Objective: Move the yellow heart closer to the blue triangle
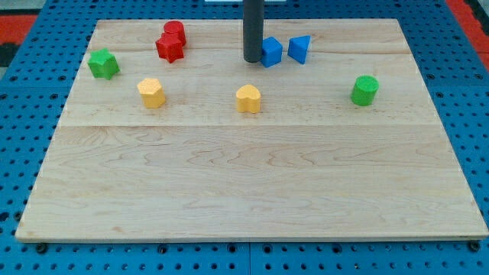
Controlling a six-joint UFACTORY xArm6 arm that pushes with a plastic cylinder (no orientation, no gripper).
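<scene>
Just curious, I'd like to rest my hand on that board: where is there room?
The whole wooden board below the yellow blocks is bare. The top is crowded: red blocks, blue blocks and my tip.

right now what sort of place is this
Likely a robot lab bench: a wooden board on a blue pegboard, small coloured blocks such as the yellow heart, and my tip just left of a blue block.

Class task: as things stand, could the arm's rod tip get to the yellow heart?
Probably yes: my tip stands above the yellow heart, with only bare board between them.
</scene>
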